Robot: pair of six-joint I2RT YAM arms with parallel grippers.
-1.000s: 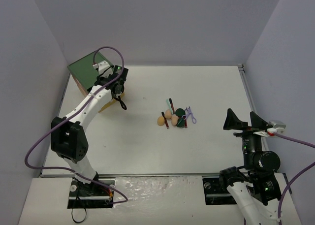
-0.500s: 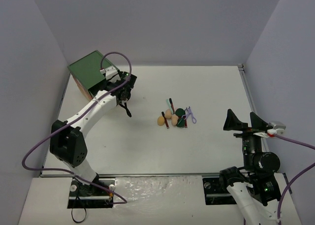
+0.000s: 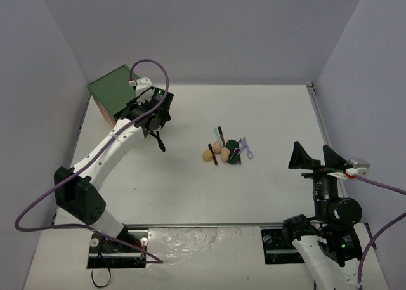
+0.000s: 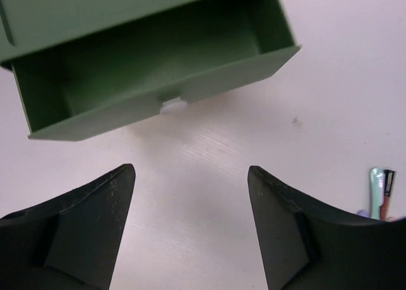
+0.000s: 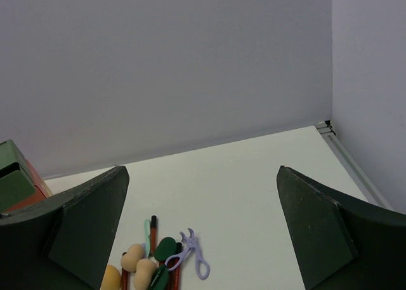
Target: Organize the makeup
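Note:
The makeup lies in a small heap (image 3: 226, 151) at mid-table: tan egg-shaped sponges (image 5: 143, 264), dark-red sticks (image 5: 153, 228), a dark green round piece (image 5: 163, 248), a teal tool (image 5: 146, 230) and a purple scissor-like tool (image 5: 191, 254). My left gripper (image 3: 157, 138) hovers just right of the green-topped drawer box (image 3: 114, 92), far left of the heap. In the left wrist view the left gripper (image 4: 190, 176) is open and empty, facing a pulled-out green drawer (image 4: 158, 106) with a white knob (image 4: 172, 105). My right gripper (image 3: 311, 151) is open and empty, raised at the right.
Grey walls close in the white table on three sides. A metal rail (image 3: 320, 125) runs along the right edge. Two stick tips (image 4: 382, 191) show at the right edge of the left wrist view. The box corner (image 5: 16, 182) shows at the far left of the right wrist view.
My left gripper drew back from the box front toward the right, then went from shut to open. The right arm has not moved.

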